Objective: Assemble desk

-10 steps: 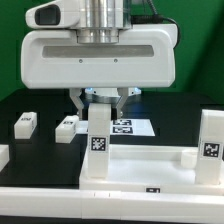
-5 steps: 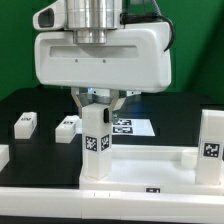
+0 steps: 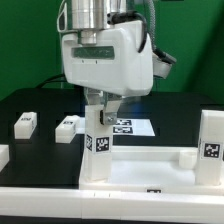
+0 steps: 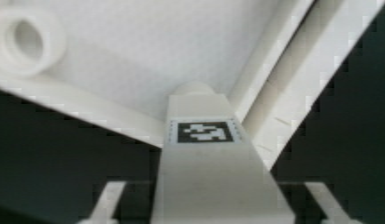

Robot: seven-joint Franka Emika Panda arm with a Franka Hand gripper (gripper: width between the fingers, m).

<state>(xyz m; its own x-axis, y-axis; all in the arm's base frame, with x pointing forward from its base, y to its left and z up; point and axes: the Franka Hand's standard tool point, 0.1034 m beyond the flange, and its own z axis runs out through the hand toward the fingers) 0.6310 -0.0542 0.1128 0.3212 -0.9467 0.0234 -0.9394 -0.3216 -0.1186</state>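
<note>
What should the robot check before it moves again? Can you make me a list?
1. The gripper is shut on the leg: ok.
2. The leg stands upright: ok.
3. The leg rests on the desk panel: ok.
4. The leg is fully seated in its socket: cannot tell.
5. One loose leg and a second loose leg lie clear of the gripper: ok.
</note>
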